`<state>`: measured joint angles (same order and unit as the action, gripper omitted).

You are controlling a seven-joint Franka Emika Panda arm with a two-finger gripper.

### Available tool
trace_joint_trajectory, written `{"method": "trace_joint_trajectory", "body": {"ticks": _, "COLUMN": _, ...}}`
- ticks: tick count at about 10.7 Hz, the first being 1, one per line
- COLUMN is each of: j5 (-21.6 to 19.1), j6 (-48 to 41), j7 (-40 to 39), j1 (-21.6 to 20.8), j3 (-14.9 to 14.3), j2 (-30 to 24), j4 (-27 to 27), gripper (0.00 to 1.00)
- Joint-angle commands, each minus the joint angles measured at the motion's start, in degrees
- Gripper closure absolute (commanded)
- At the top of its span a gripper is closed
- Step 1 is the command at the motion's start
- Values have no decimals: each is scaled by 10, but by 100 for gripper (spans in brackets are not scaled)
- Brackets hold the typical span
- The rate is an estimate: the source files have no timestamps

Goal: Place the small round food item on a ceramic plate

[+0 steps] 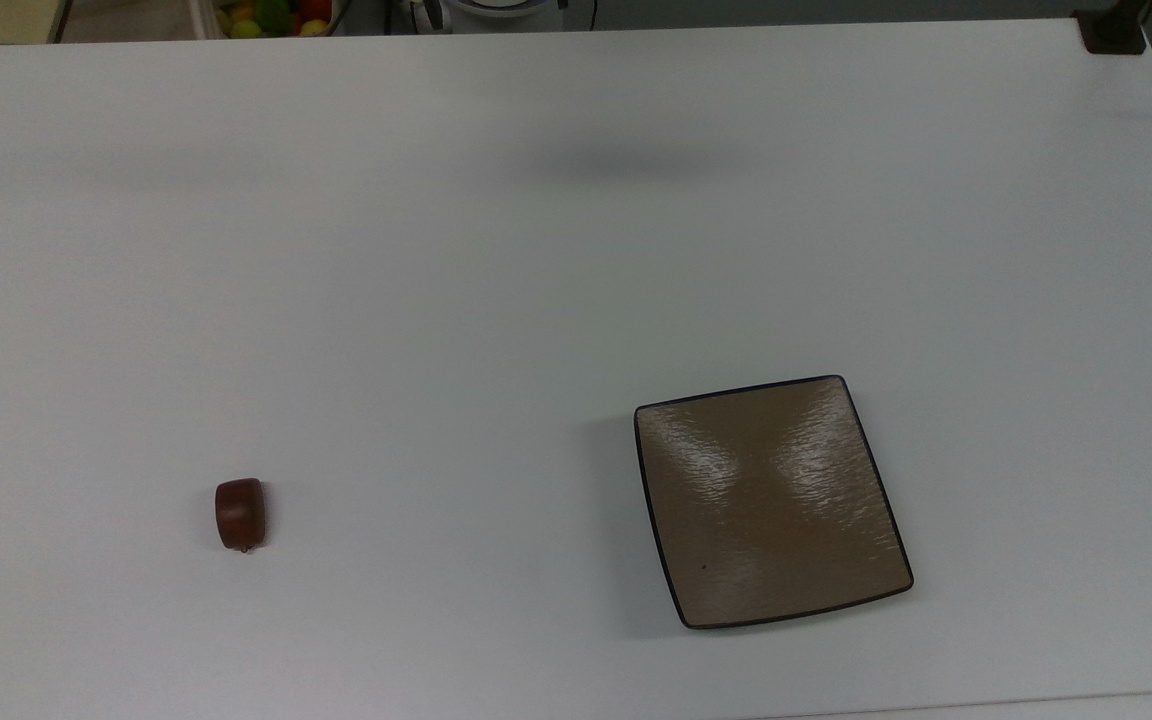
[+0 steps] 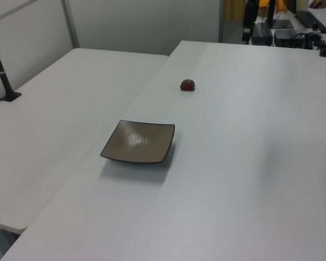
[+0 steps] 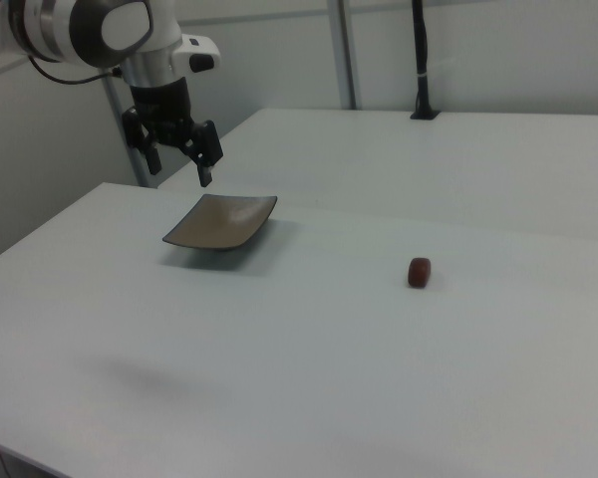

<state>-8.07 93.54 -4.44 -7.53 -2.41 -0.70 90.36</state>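
The small round food item point(image 1: 240, 513) is a dark reddish-brown lump lying on the white table at the top view's lower left; it also shows as food item point(image 2: 188, 85) and food item point(image 3: 420, 271). The square tan ceramic plate point(image 1: 771, 500) with a dark rim sits bare at the top view's lower right, seen also as plate point(image 2: 139, 142) and plate point(image 3: 220, 222). In the right view my gripper point(image 3: 178, 162) hangs open high in the air at the upper left, well away from the food item, with nothing between its fingers.
A bowl of yellow, green and red fruits point(image 1: 271, 17) sits past the table's far edge at the top view's upper left. A black post point(image 2: 2, 70) stands on the neighbouring table point(image 2: 54, 114). A hand point(image 2: 321, 4) shows at the left view's upper right.
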Motion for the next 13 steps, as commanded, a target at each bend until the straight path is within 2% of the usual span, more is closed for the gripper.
{"method": "trace_joint_trajectory", "body": {"ticks": 1, "j5": -2, "j6": 16, "j7": 6, "j1": -10, "j3": -9, "j2": -12, "j4": 19, "gripper": 0}}
{"method": "trace_joint_trajectory", "body": {"ticks": 6, "j5": -1, "j6": 15, "j7": 5, "j1": -11, "j3": -9, "j2": -14, "j4": 21, "gripper": 0}}
{"method": "trace_joint_trajectory", "body": {"ticks": 10, "j5": 21, "j6": 41, "j7": 0, "j1": -11, "j3": -9, "j2": -3, "j4": 13, "gripper": 0}}
{"method": "trace_joint_trajectory", "body": {"ticks": 13, "j5": 22, "j6": 59, "j7": 0, "j1": -10, "j3": -13, "j2": 38, "j4": -31, "gripper": 0}}
